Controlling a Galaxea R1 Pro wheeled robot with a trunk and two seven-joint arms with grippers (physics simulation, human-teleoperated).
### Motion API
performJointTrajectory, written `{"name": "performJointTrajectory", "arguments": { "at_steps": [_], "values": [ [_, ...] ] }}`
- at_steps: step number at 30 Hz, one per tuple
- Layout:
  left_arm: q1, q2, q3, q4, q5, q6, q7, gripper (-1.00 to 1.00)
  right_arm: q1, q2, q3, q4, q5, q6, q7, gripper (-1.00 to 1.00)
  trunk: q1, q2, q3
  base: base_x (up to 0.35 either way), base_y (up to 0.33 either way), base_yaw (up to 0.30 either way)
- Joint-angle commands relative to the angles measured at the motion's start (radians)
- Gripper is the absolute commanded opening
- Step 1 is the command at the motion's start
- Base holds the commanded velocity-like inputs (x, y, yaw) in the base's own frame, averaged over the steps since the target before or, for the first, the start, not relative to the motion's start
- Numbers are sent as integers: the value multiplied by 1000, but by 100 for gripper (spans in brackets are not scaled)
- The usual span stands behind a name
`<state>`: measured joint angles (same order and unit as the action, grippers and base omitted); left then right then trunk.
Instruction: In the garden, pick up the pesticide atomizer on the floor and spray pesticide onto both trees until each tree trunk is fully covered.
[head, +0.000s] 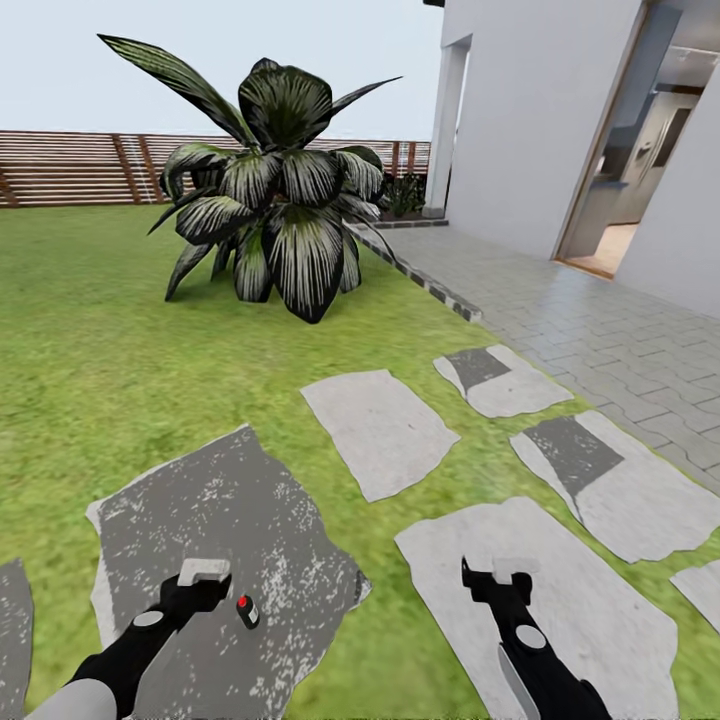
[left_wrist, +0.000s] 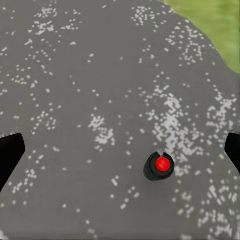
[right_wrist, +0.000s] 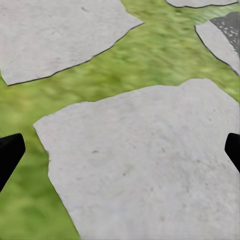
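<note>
The pesticide atomizer (head: 247, 611) is a small dark bottle with a red dot on top and a pale label. It stands on a dark grey stepping stone (head: 215, 520) flecked with fine white specks. My left gripper (head: 204, 583) hovers just left of it, open and holding nothing. In the left wrist view the atomizer (left_wrist: 159, 166) lies below, between the wide-spread fingertips (left_wrist: 10, 155) and nearer one side. My right gripper (head: 493, 582) is open over a pale stepping stone (head: 560, 590), its fingertips (right_wrist: 9, 152) far apart. Only one of the trees is in view.
Grass (head: 90, 380) surrounds several grey stepping stones (head: 378, 428). A short palm with dark fronds (head: 275, 190) stands ahead. A slatted wooden fence (head: 70, 168) runs along the back. At the right, a paved path (head: 600, 320) leads along the white house wall (head: 530, 110).
</note>
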<state>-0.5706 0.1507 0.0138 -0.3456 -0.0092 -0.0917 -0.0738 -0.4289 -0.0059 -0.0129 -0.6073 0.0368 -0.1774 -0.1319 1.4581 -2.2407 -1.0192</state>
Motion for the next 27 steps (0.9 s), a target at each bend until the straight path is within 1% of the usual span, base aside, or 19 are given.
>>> {"name": "performJointTrajectory", "arguments": {
  "at_steps": [1, 7, 9, 15, 19, 21, 27],
  "values": [
    [0, 1, 0, 0, 0, 0, 0, 100, 0, 0, -4, 0, 0, 0, 0, 100, 4, -7, -5, 0, 0, 0],
    [1, 5, 1, 2, 0, -4, 1, 100, 0, 0, -15, 0, 0, 0, 0, 100, 27, -49, -33, 0, 0, 0],
    [1, 5, 1, 3, 1, -16, 1, 100, 0, 0, -15, 0, 0, 0, 0, 100, 35, -63, -43, 0, 0, 0],
    [1, 2, 2, 31, 0, -86, 2, 100, 0, 0, -17, -1, 0, 0, 0, 100, 58, -105, -71, 0, 0, 0],
    [1, -1, 2, 37, 0, -94, 2, 100, 1, 0, -14, -1, 2, -1, 0, 100, 73, -133, -86, 0, 0, 0],
    [1, -2, 2, 37, 0, -95, 2, 100, 0, 0, -13, -1, 4, -1, 0, 100, 81, -147, -92, 0, 0, 0],
    [1, -3, 2, 37, -1, -95, 0, 100, 0, -7, -14, 0, 5, -2, 1, 100, 81, -147, -93, 0, 0, 0]
  ]
}}
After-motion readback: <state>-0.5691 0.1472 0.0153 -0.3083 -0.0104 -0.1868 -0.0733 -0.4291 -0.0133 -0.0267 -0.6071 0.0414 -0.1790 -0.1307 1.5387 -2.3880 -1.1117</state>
